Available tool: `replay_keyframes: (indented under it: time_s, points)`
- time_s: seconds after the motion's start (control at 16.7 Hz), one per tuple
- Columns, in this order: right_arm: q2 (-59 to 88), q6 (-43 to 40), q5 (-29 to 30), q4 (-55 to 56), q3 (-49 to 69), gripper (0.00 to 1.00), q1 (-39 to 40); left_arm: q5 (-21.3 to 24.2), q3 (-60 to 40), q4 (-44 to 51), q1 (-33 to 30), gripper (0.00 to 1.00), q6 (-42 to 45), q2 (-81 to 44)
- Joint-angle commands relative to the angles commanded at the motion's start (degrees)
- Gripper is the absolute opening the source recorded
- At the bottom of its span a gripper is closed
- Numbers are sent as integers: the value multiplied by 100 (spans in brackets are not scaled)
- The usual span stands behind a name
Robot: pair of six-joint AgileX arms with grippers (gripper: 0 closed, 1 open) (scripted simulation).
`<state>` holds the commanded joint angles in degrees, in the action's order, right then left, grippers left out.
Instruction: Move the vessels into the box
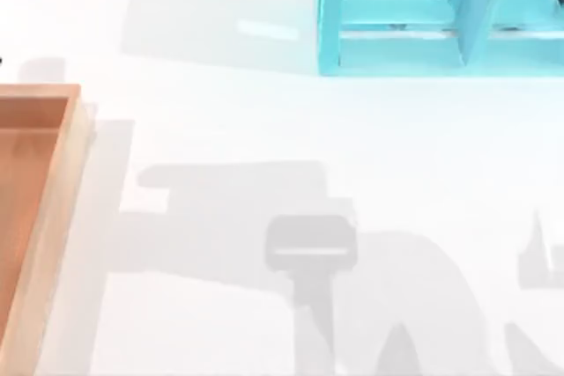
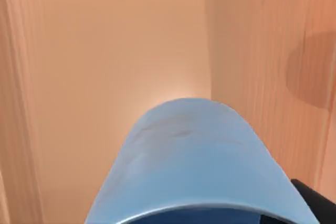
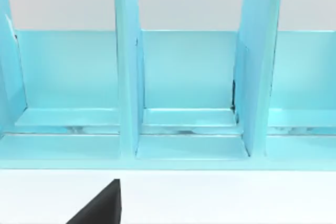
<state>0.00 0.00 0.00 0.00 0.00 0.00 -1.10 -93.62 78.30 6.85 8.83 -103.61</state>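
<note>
White surface [image 1: 264, 129] carries the box [image 1: 53, 217] at left, cyan shelf unit [image 1: 441, 15] at the far right. The blue cup [image 2: 194, 166] sits over the box floor, seemingly in the left hand; its grip I cannot tell.

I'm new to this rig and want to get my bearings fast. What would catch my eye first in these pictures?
The blue cup looms large in the left wrist view, over the orange-brown floor of the box, which sits at the table's left edge in the top view. The cyan shelf stands at the table's far right, and the right wrist view faces its compartments. Grey arm shadows spread across the white table.
</note>
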Motion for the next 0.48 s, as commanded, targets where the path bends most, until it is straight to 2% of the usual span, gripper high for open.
replay_keyframes:
  time_s: [0.18,0.48]
  points:
    - [0,0,0,0,0,100,0,29,361,74,270,0,224,342]
    - [0,0,0,0,0,100,0,13,375,46,259,0,229,325]
